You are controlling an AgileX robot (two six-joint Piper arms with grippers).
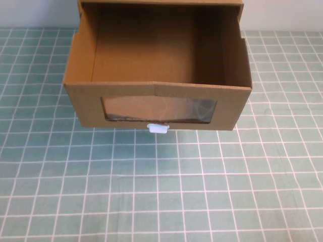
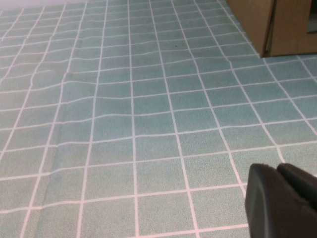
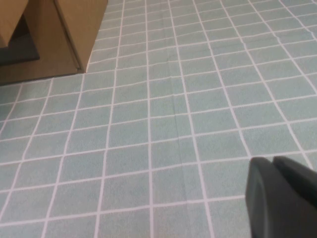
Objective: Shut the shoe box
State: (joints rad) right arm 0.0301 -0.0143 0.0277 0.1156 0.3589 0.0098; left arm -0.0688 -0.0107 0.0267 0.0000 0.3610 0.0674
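Observation:
The shoe box point(image 1: 159, 98) is a brown cardboard drawer pulled far out toward me, empty inside. Its front panel has a wide clear window point(image 1: 159, 109) and a small white pull tab point(image 1: 157, 128) below it. Its outer sleeve point(image 1: 161, 3) shows at the top edge. Neither arm shows in the high view. My left gripper point(image 2: 280, 201) is shut and empty, low over the cloth, with a corner of the box point(image 2: 270, 25) ahead of it. My right gripper point(image 3: 280, 196) is shut and empty over the cloth, the box's other corner point(image 3: 74, 29) ahead of it.
A green cloth with a white grid point(image 1: 161, 191) covers the table around and in front of the box. A pale wall point(image 1: 282, 12) stands behind the box.

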